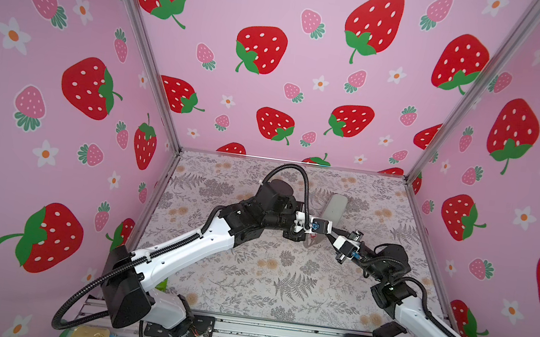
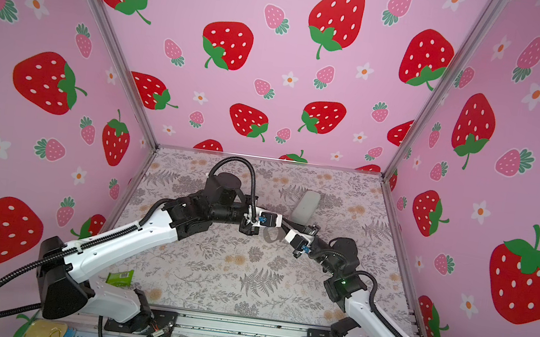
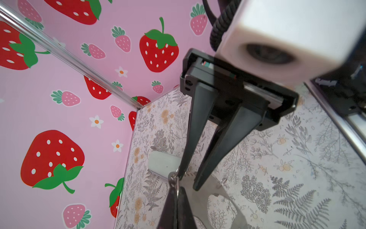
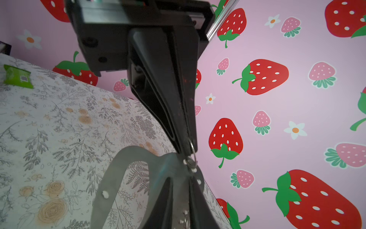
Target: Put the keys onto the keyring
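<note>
two grippers at the keyring (image 4: 116,168): left gripper (image 4: 188,148) clamped on it, right gripper (image 3: 189,179) slightly parted.

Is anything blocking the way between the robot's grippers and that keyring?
Nothing visible. The left gripper is shut on the keyring at its metal rings, and the right gripper sits open right beside them.
</note>
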`<state>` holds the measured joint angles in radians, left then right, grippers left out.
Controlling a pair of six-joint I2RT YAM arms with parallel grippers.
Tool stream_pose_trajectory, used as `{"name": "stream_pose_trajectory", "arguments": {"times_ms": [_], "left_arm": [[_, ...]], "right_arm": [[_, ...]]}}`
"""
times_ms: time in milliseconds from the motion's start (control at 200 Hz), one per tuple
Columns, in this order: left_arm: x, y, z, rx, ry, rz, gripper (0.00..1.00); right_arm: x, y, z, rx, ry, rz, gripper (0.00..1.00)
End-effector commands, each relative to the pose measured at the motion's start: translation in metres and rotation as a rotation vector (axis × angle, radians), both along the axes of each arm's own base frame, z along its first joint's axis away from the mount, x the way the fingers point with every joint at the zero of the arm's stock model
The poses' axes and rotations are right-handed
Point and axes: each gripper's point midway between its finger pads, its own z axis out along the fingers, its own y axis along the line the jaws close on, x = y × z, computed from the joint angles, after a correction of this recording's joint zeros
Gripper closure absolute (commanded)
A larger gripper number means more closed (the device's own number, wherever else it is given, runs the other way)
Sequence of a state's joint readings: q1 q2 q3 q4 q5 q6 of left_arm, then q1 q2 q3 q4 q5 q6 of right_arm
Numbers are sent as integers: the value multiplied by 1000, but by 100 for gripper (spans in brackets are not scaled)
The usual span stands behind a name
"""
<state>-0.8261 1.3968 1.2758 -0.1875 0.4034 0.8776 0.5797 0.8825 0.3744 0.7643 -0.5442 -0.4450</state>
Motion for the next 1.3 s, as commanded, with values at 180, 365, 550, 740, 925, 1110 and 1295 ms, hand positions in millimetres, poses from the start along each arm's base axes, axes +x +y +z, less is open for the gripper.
{"name": "stream_pose_trajectory", "arguments": {"times_ms": [180, 365, 550, 740, 925, 1110, 1295], "left_arm": [[-13, -5, 34, -205, 62, -91, 100], [-15, -6, 36, -241, 90, -112, 100], [-18, -5, 39, -262, 100, -130, 100], [-23, -5, 34, -255, 123, -159, 100], [-25, -4, 30, -239, 128, -169, 100], [-27, -3, 26, -228, 135, -174, 100], [-27, -3, 30, -237, 124, -176, 100]], "right_arm": [[-19, -6, 34, 145, 14, 93, 80], [-18, -5, 38, 161, 44, 117, 81], [-18, -5, 39, 178, 71, 134, 81], [-21, -4, 44, 189, 78, 168, 82], [-20, -7, 48, 208, 92, 168, 83], [-25, -6, 50, 210, 97, 202, 83], [-27, -2, 48, 188, 115, 237, 85]]}}
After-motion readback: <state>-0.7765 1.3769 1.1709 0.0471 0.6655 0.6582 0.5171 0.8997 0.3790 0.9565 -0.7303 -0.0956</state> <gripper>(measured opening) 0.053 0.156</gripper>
